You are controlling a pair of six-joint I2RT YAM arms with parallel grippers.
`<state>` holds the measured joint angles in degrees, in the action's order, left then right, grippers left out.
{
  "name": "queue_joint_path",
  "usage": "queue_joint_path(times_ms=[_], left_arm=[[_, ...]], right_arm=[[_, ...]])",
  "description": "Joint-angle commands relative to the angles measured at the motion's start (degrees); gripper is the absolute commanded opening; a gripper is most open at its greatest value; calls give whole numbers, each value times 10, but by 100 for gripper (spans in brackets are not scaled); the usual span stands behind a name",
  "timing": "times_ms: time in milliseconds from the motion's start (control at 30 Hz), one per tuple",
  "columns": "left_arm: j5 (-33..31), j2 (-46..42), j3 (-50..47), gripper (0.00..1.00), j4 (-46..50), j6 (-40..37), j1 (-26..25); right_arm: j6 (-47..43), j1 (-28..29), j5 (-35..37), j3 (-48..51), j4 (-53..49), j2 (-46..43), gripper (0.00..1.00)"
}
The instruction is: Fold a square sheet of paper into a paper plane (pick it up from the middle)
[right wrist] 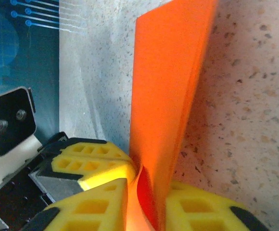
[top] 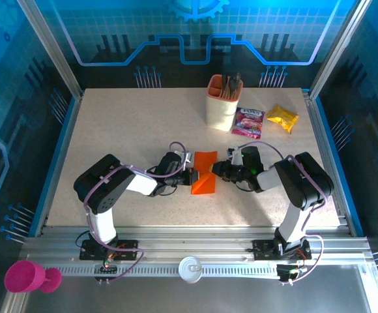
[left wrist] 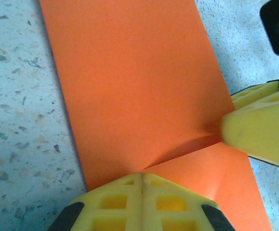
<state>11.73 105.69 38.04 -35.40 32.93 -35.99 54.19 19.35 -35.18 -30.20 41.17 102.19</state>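
**A:** Paper (top: 205,173), already folded, lies on the table (top: 111,130) in front of the cup (top: 223,104). The left gripper (left wrist: 142,183) is clamped on one edge.

**B:** The right gripper (right wrist: 146,207) straddles the opposite fold, but I cannot tell whether it pinches. The sheet looks thin, light and floppy, so I'd hold it gently at the creases.

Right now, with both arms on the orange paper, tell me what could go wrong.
The left jaws pinch one edge of the orange paper and the right jaws are part open around the opposite side; pulling apart once both grip could tear it.
It bulges between the right jaws in the right wrist view; squeezing hard there could set a stray crease.
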Motion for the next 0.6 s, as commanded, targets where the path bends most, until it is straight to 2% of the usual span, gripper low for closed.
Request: queue_joint_path(times_ms=[0,200,333,433,567], left_arm=[[-11,3,-17,0,64,-11,13],[-11,2,-16,0,64,-11,14],[-10,-1,-14,0,67,-10,14],[-9,-8,-11,0,71,-6,14],[-2,-33,-10,0,70,20,28]], right_arm=[[12,6,-17,12,41,10,28],[12,9,-17,19,44,14,24],[14,9,-19,25,54,19,16],[22,8,-20,30,65,17,2],[32,3,-17,33,59,-11,0]])
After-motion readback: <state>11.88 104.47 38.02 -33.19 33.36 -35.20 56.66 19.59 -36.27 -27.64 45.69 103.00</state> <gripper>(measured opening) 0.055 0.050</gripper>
